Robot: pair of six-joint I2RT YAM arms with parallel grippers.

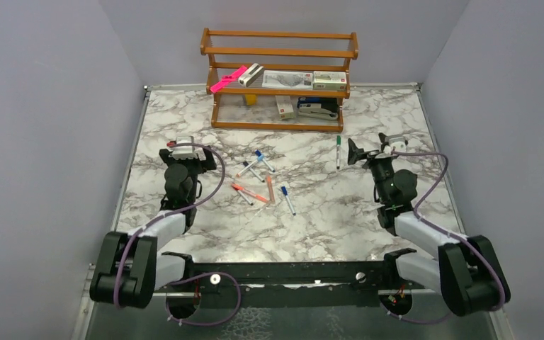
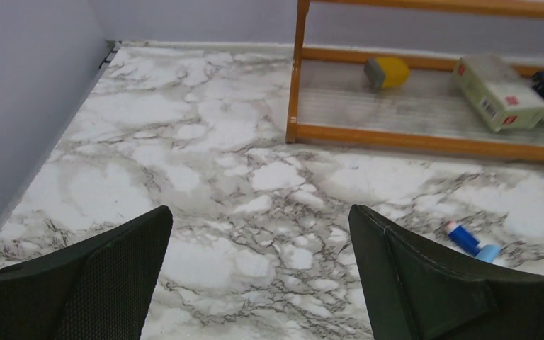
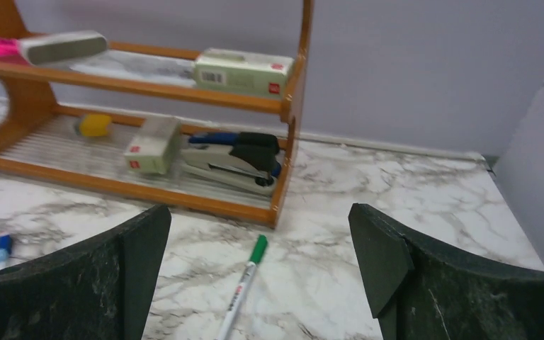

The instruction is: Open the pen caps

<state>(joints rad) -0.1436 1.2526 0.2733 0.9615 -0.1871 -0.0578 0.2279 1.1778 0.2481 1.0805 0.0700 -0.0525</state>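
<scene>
The task looks not yet started. The pens (image 1: 270, 190) lie in a loose group in the middle of the bench (image 1: 326, 212), between the two arms. One green pen (image 3: 244, 283) lies apart, nearer the right arm and in front of the wooden shelf (image 1: 278, 71). Its green cap (image 3: 258, 248) is on. The other pen caps also seem to be on, though they are too small to be sure. The left jaws and the right jaws both stand wide apart and grasp nothing, so probably every cap is still to be pulled off.
</scene>
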